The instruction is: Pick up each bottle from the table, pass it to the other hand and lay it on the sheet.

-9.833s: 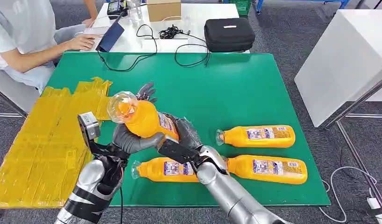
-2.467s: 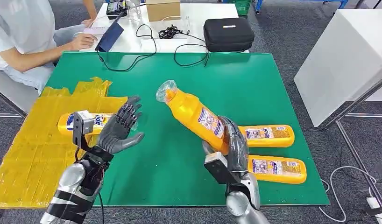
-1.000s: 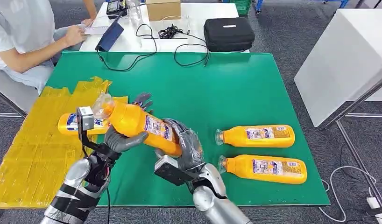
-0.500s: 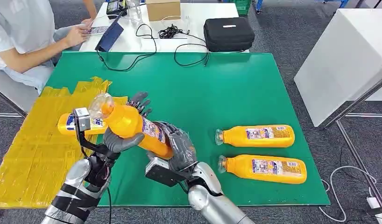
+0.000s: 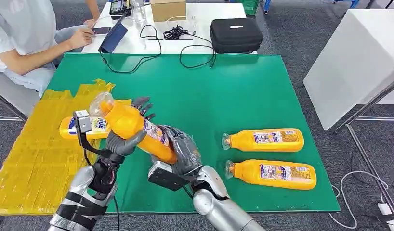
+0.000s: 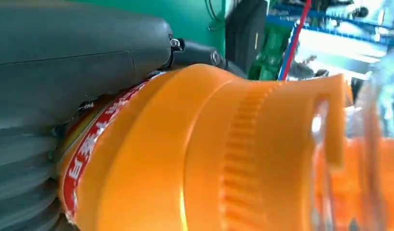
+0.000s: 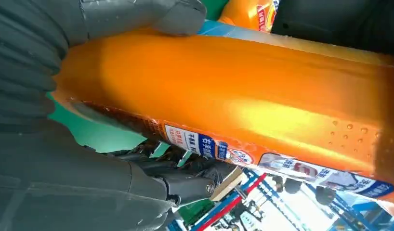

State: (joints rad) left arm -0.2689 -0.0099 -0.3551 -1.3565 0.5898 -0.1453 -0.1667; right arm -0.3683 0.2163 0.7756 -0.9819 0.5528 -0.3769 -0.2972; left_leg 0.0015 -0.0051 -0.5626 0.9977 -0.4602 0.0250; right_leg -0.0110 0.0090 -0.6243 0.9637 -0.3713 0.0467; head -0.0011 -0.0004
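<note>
An orange bottle [image 5: 137,129] with a clear cap is tilted in the air over the green table's [image 5: 224,91] left half, cap toward the yellow sheet [image 5: 36,159]. My left hand [image 5: 124,140] wraps its neck end, thumb in front and fingers behind. My right hand [image 5: 184,151] grips its base end. Close up, the bottle's shoulder [image 6: 209,154] lies against my left hand [image 6: 65,72], and its labelled body [image 7: 224,96] sits in my right hand [image 7: 50,144]. Another orange bottle [image 5: 70,128] lies on the sheet. Two more bottles [image 5: 263,140] [image 5: 274,173] lie on the table's right side.
A person [image 5: 21,43] sits at the far left corner with a phone. A white table behind holds a black case [image 5: 236,34], cables [image 5: 178,33] and a cardboard box [image 5: 168,9]. A white cabinet [image 5: 359,57] stands to the right.
Both hands and the shared bottle have drifted slightly left toward the sheet, and my left thumb has curled further around the bottle. The other bottles have not moved.
</note>
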